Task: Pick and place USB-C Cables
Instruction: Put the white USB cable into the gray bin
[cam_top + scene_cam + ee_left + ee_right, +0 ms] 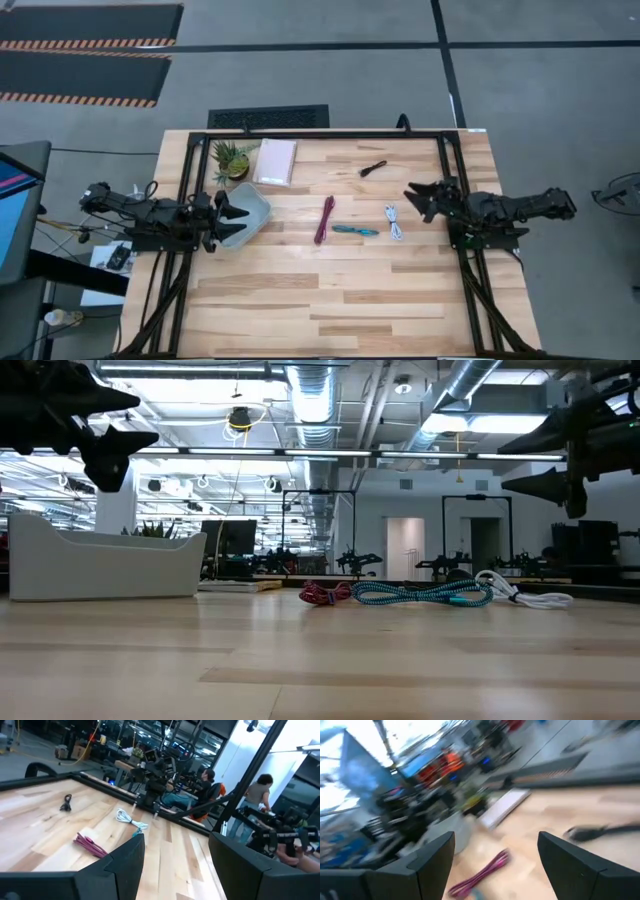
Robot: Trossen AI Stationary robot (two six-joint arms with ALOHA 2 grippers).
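Four cable bundles lie flat on the wooden table: black [373, 168] at the far middle, magenta [325, 219], teal [356, 230] and white [394, 221] in a row at the centre. The magenta bundle [90, 845], the white bundle [131, 819] and the black bundle [65, 802] also show in the left wrist view. My left gripper [232, 213] is open and empty, held above the pale tray [251, 214] at the left. My right gripper [418, 199] is open and empty, in the air just right of the white bundle.
A white notebook [276, 161] and a small potted plant [231, 158] stand at the far left of the table. A black frame [320, 134] runs along the table's far and side edges. People sit beyond the table in the left wrist view [257, 795].
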